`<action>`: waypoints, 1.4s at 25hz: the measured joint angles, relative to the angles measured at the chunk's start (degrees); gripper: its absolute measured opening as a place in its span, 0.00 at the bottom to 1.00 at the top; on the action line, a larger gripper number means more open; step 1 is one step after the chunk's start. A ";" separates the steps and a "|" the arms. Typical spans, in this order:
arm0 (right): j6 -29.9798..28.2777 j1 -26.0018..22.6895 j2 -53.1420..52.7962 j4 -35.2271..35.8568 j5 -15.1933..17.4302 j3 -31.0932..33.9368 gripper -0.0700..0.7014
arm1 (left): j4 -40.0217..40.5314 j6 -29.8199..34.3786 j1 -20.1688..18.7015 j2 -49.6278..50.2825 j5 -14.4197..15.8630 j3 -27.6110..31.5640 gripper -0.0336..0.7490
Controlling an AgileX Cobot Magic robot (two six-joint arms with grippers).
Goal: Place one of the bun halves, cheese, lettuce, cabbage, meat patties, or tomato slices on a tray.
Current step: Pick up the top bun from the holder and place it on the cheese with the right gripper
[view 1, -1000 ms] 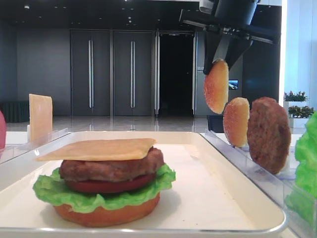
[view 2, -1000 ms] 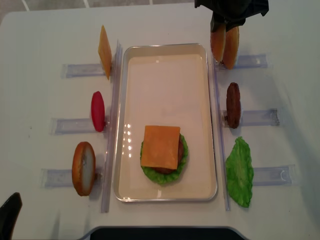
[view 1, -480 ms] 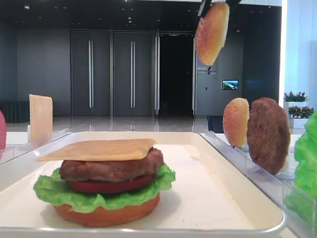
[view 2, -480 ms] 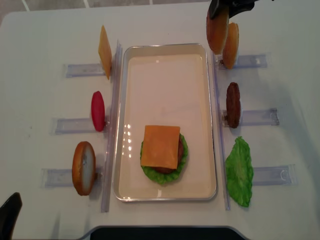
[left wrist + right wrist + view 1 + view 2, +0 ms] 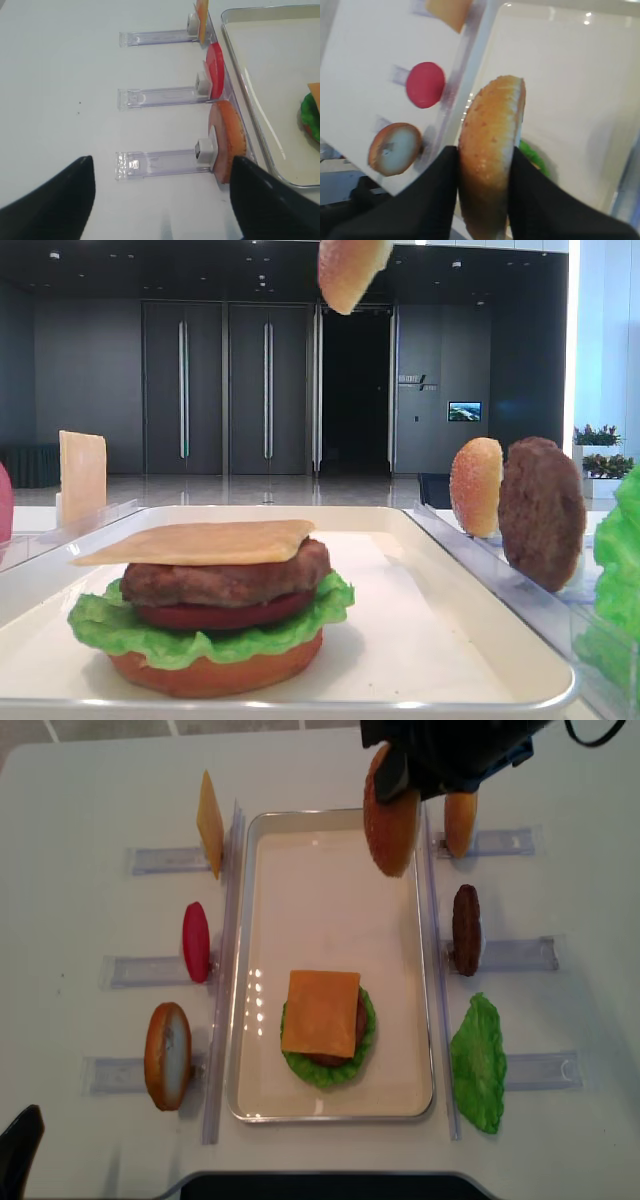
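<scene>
Tray (image 5: pixel 330 1105): cream, on white desk (image 5: pixel 90 780). Near end holds a stack: bun base, lettuce (image 5: pixel 365 1045), tomato, patty, cheese (image 5: pixel 321 1013) on top.

Bun top (image 5: pixel 390 810): on edge, in the air above the tray's far right corner, clamped in right gripper (image 5: pixel 482 200) jaws.

Right of tray, on racks: second bun (image 5: pixel 460 820), patty (image 5: pixel 466 929), lettuce leaf (image 5: pixel 478 1065).

Left of tray: cheese slice (image 5: pixel 209 823), tomato (image 5: pixel 196 941), bun (image 5: pixel 167 1055).

Left gripper (image 5: pixel 160 200): over the desk left of the tray, jaws apart, nothing between them.

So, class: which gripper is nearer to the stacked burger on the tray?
Right. The right gripper holds a bun top above the tray's far end, beyond the burger; the left gripper sits off the tray's left, near corner.
</scene>
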 joint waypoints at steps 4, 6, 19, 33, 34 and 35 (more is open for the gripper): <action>-10.29 0.18 -4.60 14.33 -5.54 9.83 0.40 | 0.00 0.07 0.00 0.00 0.00 0.00 0.86; -15.47 0.22 -6.36 21.00 -7.69 14.00 0.40 | 0.00 0.18 0.00 0.00 0.00 0.00 0.86; -23.28 1.23 -7.76 32.50 -8.41 22.06 0.40 | 0.00 0.20 0.00 0.00 0.00 0.00 0.86; -38.45 5.54 -1.58 47.74 -13.77 25.92 0.40 | 0.00 0.24 0.00 0.00 0.00 0.00 0.86; -40.11 5.54 -0.36 49.33 -13.19 25.94 0.40 | 0.00 0.24 0.00 0.00 0.00 0.00 0.86; -41.53 5.54 0.78 50.64 -12.57 25.94 0.40 | 0.00 0.24 0.00 0.00 0.00 0.00 0.86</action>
